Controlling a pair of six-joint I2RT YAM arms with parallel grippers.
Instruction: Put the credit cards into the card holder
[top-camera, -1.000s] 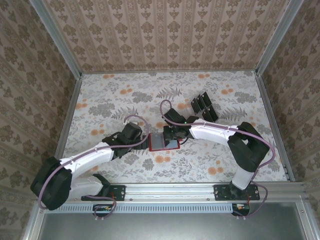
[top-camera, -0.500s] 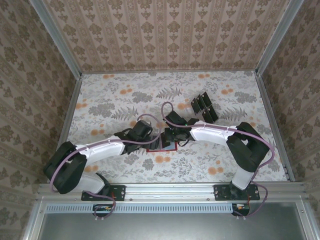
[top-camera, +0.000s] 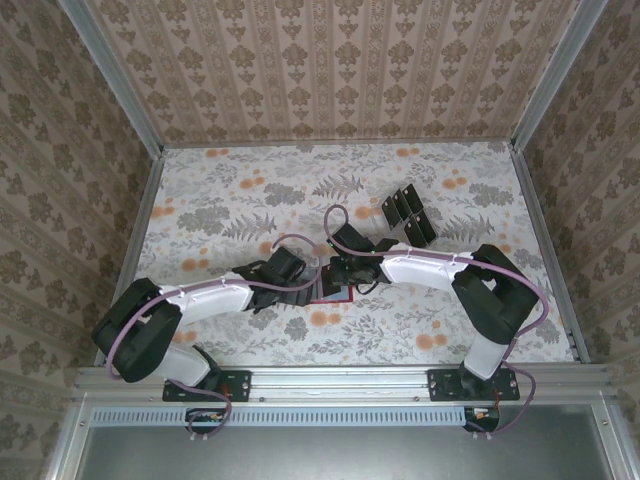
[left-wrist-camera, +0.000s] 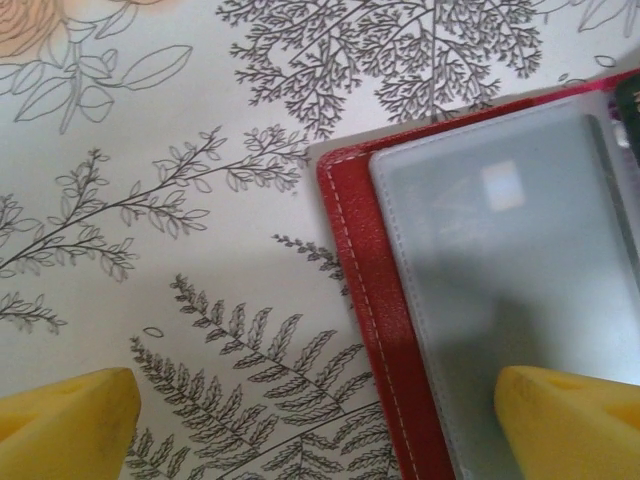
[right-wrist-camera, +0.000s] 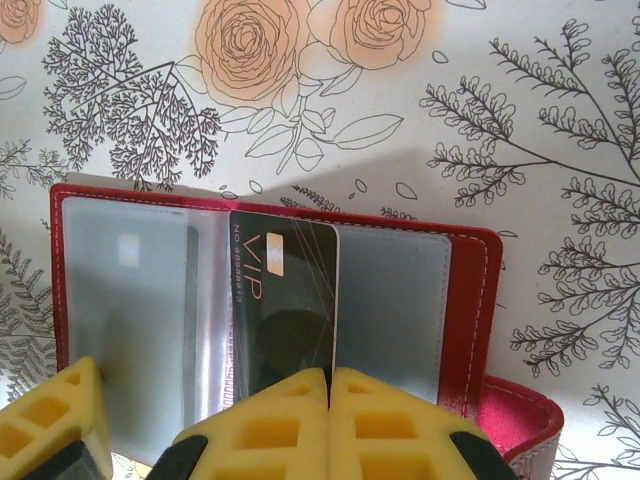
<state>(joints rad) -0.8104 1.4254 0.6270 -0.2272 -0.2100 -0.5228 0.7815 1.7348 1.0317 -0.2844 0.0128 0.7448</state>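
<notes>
1. The card holder (right-wrist-camera: 476, 300) lies open and flat on the flower-patterned table (top-camera: 220, 200), near the middle, between the two grippers. Its red cover frames greyish-blue inner faces with clear sleeves.
2. A black card marked VIP (right-wrist-camera: 285, 290) lies lengthwise on the open holder, near the centre fold, and seems to be partly under a clear sleeve.
3. The right gripper (right-wrist-camera: 328, 420) has its yellow fingertips pressed together at the near end of the VIP card. That end is hidden behind them, so I cannot tell whether they pinch the card or only press on it.
4. The left gripper (left-wrist-camera: 315, 425) has its jaws spread wide and straddles one red edge of the holder. One fingertip (left-wrist-camera: 65, 425) is over bare table and the other is over the greyish-blue inner face.
5. In the right wrist view, a third yellow block (right-wrist-camera: 50, 425) sits on the holder's left sleeve. It is possibly that left fingertip.
6. From above, both arms meet over the holder, with the left gripper just beside the right one.
7. The remaining credit cards (top-camera: 405, 215) lie in a small dark cluster towards the far right of the table, well apart from the holder.
</notes>
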